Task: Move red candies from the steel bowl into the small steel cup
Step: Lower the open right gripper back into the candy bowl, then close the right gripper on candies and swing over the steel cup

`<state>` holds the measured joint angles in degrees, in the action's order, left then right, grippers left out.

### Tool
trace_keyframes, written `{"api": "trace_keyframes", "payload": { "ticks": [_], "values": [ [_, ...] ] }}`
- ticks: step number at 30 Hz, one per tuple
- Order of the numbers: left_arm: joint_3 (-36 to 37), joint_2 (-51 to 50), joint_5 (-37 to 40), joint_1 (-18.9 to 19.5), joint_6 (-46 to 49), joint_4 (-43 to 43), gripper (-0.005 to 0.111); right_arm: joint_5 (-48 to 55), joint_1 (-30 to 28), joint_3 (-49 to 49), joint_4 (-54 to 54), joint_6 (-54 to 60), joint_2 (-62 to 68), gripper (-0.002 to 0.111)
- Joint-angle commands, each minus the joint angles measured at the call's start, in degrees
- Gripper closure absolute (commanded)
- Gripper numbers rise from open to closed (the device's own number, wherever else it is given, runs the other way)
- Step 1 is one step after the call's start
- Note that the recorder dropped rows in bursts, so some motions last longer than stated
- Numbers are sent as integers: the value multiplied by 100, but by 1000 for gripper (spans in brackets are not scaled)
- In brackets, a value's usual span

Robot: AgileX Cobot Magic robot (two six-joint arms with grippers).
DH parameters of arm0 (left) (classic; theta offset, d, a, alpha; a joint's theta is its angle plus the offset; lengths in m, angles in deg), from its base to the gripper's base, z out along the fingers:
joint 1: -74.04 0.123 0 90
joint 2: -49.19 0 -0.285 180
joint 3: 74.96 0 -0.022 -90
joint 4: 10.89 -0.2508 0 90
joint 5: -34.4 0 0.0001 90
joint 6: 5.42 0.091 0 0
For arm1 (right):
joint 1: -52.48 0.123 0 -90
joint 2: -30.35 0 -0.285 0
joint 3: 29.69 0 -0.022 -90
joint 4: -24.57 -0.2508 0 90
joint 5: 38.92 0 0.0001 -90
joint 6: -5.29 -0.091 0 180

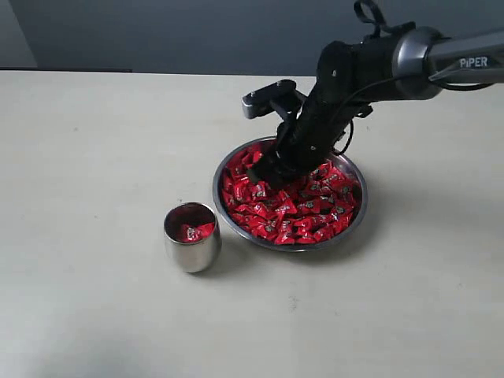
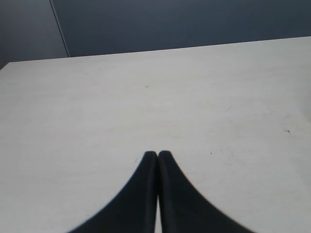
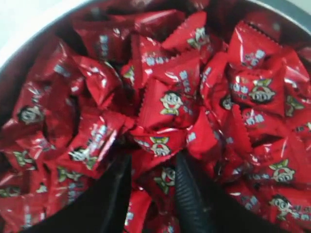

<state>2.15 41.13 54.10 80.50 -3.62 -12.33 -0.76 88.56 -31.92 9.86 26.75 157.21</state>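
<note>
One pale tabletop (image 1: 87, 157), bowl (image 1: 293, 246) of red candies (image 1: 307, 209), perhaps panelled wall (image 2: 146, 24)

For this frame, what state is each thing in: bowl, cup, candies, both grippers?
Steel bowl: upright, nearly full of red candies.
Steel cup: upright, a few candies inside.
Right gripper: down in the bowl's pile, jaws apart with a candy between; grip unclear.
Left gripper: shut, empty, over bare table.
</note>
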Motion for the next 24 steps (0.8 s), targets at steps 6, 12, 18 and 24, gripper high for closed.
{"api": "trace_keyframes", "payload": {
  "ticks": [6, 12, 18, 24],
  "values": [
    [11, 27, -55, -28, -11, -11, 106, 59, -2, -32, 526, -224, 70, 77],
    [11, 27, -55, -28, -11, -11, 106, 71, -2, -32, 819, -603, 240, 87],
    [11, 27, -55, -28, -11, -11, 106, 144, -2, -32, 922, -650, 230, 108],
    [11, 27, -55, -28, -11, -11, 106, 194, -2, -32, 922, -650, 64, 108]
  ]
}}
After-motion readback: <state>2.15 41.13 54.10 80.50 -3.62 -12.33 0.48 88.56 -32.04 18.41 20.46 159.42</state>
